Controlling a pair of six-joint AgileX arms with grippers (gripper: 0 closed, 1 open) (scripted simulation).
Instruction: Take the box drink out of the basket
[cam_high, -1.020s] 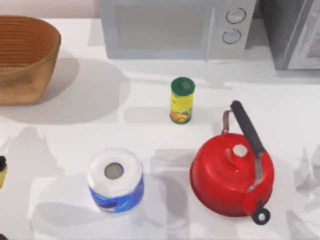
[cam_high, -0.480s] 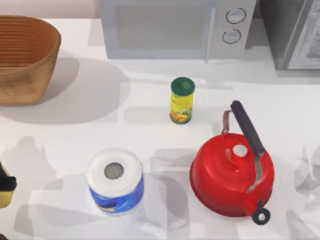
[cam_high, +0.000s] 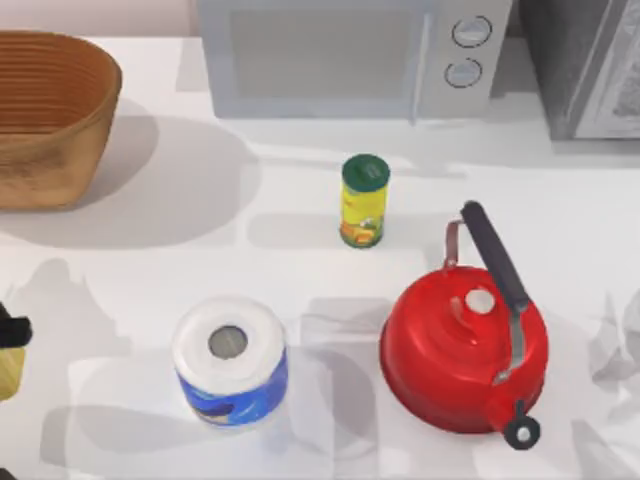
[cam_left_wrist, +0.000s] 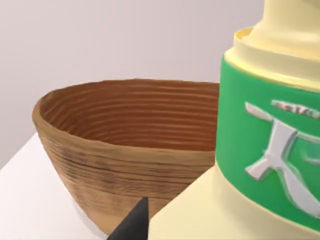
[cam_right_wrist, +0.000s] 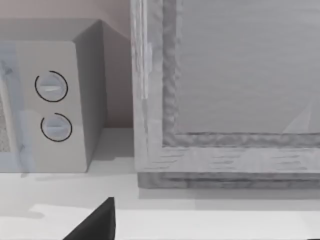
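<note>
- Peeking in at the far left edge of the top view, the left tool (cam_high: 8, 335) shows as a dark tip against a pale yellow sliver of the box drink (cam_high: 8, 370), well forward of the basket and outside it.
- In the left wrist view the box drink (cam_left_wrist: 260, 150) looms close, pale yellow with a green band bearing a white mark; one dark fingertip (cam_left_wrist: 132, 225) lies against its lower edge. The tool appears closed around the drink, though the grip itself is mostly hidden.
- The basket (cam_high: 45, 115), brown, woven and ribbed, stands at the back left of the white tabletop (cam_high: 300, 260).
- A paper roll (cam_high: 230, 360) with a blue wrapper stands front left of centre.
- A green-lidded yellow can (cam_high: 364, 200) stands upright mid-table, before a microwave (cam_high: 350, 55).
- A red kettle (cam_high: 465, 345) with a dark handle sits front right.
- The right wrist view shows one dark finger (cam_right_wrist: 95, 225) of the right tool; how far open it is, I cannot tell.
</note>
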